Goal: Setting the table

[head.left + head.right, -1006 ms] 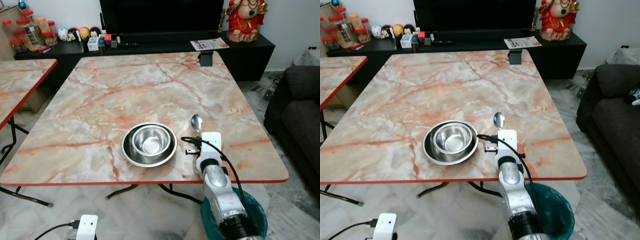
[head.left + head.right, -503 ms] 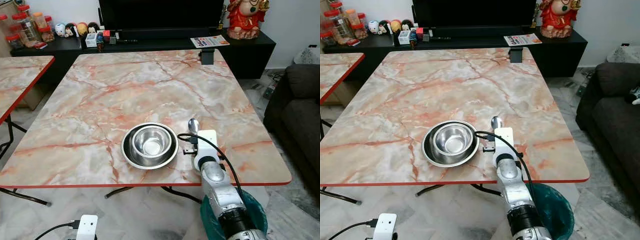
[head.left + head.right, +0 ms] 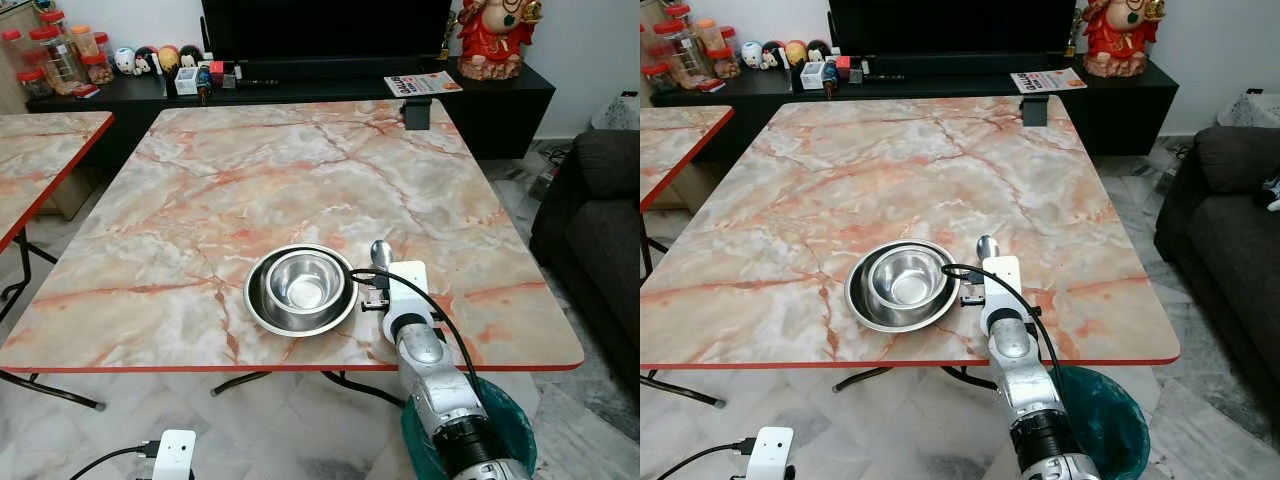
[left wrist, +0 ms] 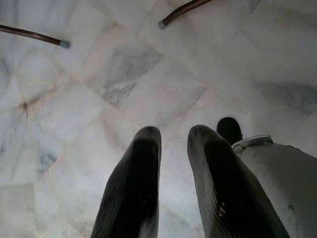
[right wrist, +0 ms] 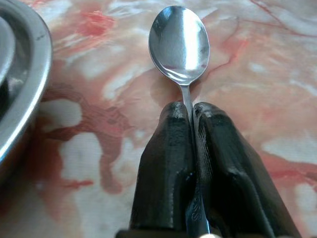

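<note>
- My right claw [image 5: 192,119] is clamped on the spoon [image 5: 180,42] by its handle, the bowl end sticking straight out ahead of my fingertips, away from me.
- The spoon hangs low over the tabletop [image 3: 300,170], just to the right of the steel bowl [image 3: 302,279] nested in its plate [image 3: 258,308]; whether it touches the marble, I cannot tell.
- Its long axis runs alongside the plate, so I judge setting it straight down suits.
- The plate's rim is close on my left: the one thing to avoid.
- My left claw [image 4: 173,144] hangs idle over the floor, fingers slightly apart.
</note>
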{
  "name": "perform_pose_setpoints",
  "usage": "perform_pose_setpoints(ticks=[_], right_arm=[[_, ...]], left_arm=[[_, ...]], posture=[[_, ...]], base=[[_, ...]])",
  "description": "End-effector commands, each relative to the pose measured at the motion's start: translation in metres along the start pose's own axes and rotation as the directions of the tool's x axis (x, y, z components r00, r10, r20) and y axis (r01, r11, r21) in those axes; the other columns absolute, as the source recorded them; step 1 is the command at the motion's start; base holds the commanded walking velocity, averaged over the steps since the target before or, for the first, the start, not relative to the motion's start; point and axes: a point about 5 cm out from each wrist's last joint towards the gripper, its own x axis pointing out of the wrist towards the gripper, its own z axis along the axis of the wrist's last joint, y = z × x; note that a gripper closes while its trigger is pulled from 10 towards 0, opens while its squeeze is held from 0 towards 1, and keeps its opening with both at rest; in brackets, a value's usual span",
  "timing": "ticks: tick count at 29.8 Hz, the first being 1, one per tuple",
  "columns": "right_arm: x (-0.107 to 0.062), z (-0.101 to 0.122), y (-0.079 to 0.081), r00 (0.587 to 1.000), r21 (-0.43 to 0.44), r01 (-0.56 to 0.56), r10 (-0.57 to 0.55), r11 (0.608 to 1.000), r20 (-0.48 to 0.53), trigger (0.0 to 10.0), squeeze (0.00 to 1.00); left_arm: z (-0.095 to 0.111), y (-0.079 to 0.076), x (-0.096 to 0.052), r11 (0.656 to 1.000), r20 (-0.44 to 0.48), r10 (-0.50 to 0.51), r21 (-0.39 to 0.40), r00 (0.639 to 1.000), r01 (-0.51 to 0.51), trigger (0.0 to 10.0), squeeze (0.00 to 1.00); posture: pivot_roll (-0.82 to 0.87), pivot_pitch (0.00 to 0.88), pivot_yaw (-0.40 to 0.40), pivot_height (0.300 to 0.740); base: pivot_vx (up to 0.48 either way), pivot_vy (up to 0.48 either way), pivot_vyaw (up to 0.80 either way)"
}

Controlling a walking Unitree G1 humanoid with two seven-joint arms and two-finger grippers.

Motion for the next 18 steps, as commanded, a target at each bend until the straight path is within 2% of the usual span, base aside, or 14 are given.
perform_pose_setpoints(ticks=[1, 16, 17, 18], right_arm=[[0.0012, -0.0051, 0.0012, 0.999, -0.009, -0.007, 0.006, 1.000, -0.034, 10.0, 0.00], [0.0026, -0.0119, 0.0017, 0.998, -0.021, -0.022, 0.021, 1.000, -0.064, 10.0, 0.00], [0.0025, -0.0130, 0.0037, 0.997, -0.014, -0.036, 0.035, 0.999, -0.068, 10.0, 0.67], [0.0024, -0.0132, 0.0043, 0.997, -0.012, -0.038, 0.037, 0.999, -0.068, 10.0, 1.00]], left_arm=[[-0.0072, 0.0017, -0.0016, 1.000, -0.026, 0.001, 0.009, 1.000, -0.001, 10.0, 0.00], [-0.0080, 0.0024, -0.0018, 1.000, -0.029, 0.004, 0.011, 1.000, -0.004, 10.0, 0.00], [-0.0081, 0.0024, -0.0018, 1.000, -0.030, 0.003, 0.013, 1.000, -0.003, 10.0, 0.00], [-0.0080, 0.0024, -0.0018, 1.000, -0.030, 0.003, 0.013, 1.000, -0.002, 10.0, 0.00]], posture=[[-0.01, 0.057, 0.040, 0.740], [-0.01, 0.060, 0.039, 0.740], [-0.01, 0.060, 0.040, 0.740], [-0.01, 0.060, 0.040, 0.740]], base=[[0.000, 0.000, 0.00], [0.000, 0.000, 0.00], [0.000, 0.000, 0.00], [0.000, 0.000, 0.00]])
